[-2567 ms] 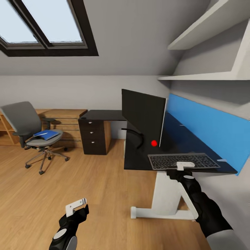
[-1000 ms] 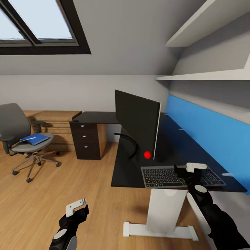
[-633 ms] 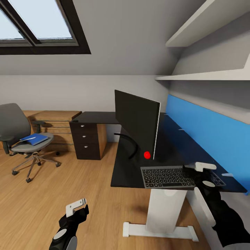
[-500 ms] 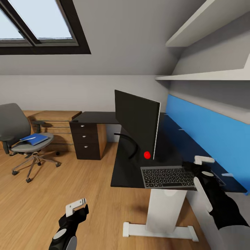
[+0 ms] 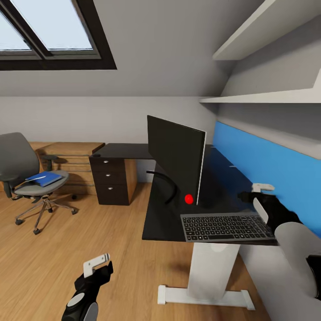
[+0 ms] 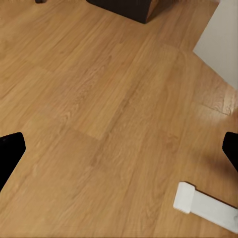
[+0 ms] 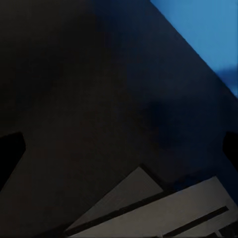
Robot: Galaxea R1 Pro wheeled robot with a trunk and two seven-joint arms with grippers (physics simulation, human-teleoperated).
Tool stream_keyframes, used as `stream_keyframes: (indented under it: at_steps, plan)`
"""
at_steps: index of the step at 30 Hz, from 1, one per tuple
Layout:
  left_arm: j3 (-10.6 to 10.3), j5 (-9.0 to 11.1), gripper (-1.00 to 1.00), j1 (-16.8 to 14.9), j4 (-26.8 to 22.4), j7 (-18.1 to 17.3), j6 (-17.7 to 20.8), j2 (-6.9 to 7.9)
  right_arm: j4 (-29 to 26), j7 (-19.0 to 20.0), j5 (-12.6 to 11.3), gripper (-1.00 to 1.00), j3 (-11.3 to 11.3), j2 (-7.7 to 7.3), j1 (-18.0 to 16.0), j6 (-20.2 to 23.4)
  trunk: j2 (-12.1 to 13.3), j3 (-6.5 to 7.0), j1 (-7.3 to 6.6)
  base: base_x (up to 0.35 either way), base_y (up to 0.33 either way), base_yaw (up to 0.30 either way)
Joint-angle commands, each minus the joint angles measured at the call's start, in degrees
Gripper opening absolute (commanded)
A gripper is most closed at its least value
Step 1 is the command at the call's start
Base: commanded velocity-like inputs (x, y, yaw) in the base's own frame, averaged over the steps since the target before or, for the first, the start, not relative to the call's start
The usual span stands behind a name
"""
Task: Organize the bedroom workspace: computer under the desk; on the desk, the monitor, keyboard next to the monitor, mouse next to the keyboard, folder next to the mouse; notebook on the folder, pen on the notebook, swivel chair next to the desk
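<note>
The right forearm covers the near right corner of the desk (image 5: 178,218), and the right end of the keyboard (image 5: 225,226) passes under it, so that end is cut off. The monitor (image 5: 176,157) stands at an angle to the head camera; its screen face is not readable, and its curved black foot (image 5: 166,183) shows only in part behind a red dot (image 5: 189,199). The swivel chair (image 5: 24,171) is clipped at the frame edge, with the blue folder (image 5: 43,179) lying on its seat; whether anything lies on the folder cannot be determined at this size. The right wrist view is dark: it shows the black desk surface (image 7: 74,99), a strip of the blue wall panel (image 7: 208,34) and a pale angled shape whose identity cannot be determined. The right gripper (image 5: 256,192) is held above the desk surface beyond the keyboard, near the blue wall panel (image 5: 267,165); its fingers sit at opposite edges of the wrist view, spread wide, with nothing between them, and contact with the desk cannot be confirmed. The left gripper (image 5: 97,264) hangs low over the wooden floor (image 5: 67,258), well apart from the desk; its fingers (image 6: 10,153) are also spread wide and hold nothing. The left wrist view shows floorboards and the end of the white desk foot (image 6: 193,201). The keyboard lies on the desk at its near edge, in front of the monitor. The 3-drawer unit (image 5: 109,180) stands under the far wing of the desk.
</note>
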Motion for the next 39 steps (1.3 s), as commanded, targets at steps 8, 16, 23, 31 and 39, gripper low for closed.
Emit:
stream_keyframes:
  at_steps: [8,16,23,31,39]
  plan:
    - [0.12,0.5,1.0,-0.04,-1.61,0.5,0.12,0.02,5.64,1.72,0.8,1.0,-0.12,-0.15,-2.76,-1.2,-0.03,-0.06,-0.01,0.0,0.0,0.0]
    - [0.25,0.5,1.0,-0.04,-2.07,0.54,0.14,0.02,10.28,2.72,0.8,1.0,-0.15,-0.04,-2.9,-1.38,-0.03,-0.06,-0.01,0.0,0.0,0.0]
    - [0.27,0.48,1.0,-0.03,-2.13,0.54,0.14,0.02,13.86,6.29,0.25,1.0,-0.17,0.0,-2.89,-4.51,-0.03,-0.06,-0.01,0.0,0.0,0.0]
    - [0.12,0.44,1.0,-0.04,-2.14,0.45,0.1,-0.06,14.58,8.48,0.19,1.0,-0.23,-0.11,-2.83,-8.73,-0.03,-0.06,-0.01,0.155,0.0,0.0]
    - [0.04,0.46,1.0,-0.04,-2.14,0.51,0.1,-0.07,14.64,8.62,0.24,1.0,-0.24,-0.39,-2.83,-9.17,-0.03,-0.06,-0.01,0.138,0.0,0.0]
